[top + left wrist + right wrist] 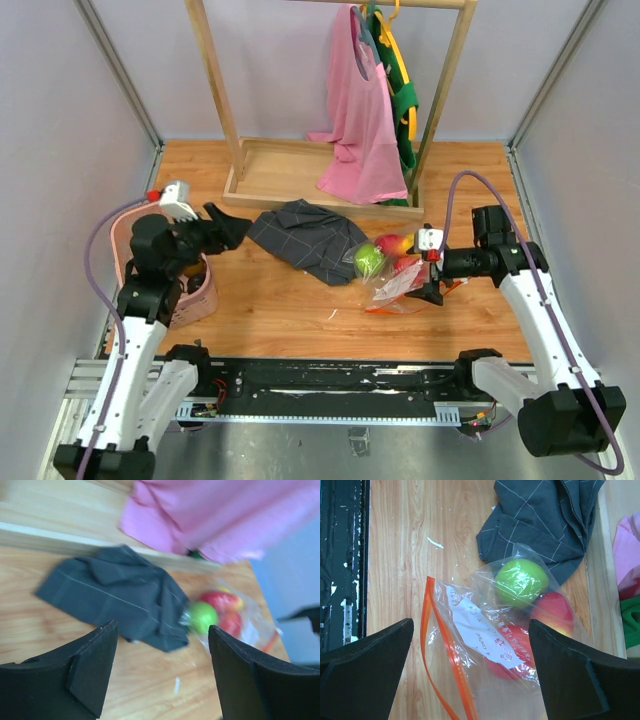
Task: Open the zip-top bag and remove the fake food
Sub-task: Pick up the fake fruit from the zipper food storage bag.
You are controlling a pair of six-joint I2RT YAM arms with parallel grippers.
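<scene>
The zip-top bag (398, 290) lies on the wooden table right of centre, with its orange zip strip (431, 630) and white label (480, 630) facing up. Its two zip lines stand slightly apart. Inside it are fake food pieces: a lime green fruit (521, 582), a red-yellow one (554, 611) and a red one (520, 652). My right gripper (471, 625) hangs open just above the bag's mouth end, touching nothing. My left gripper (162, 626) is open and empty, held in the air over the table's left side and pointing toward the bag (240, 622).
A grey checked cloth (308, 240) lies crumpled against the bag's far left side. A pink slotted basket (196, 292) stands at the left edge under my left arm. A wooden clothes rack (262, 175) with a pink garment (362, 120) stands behind.
</scene>
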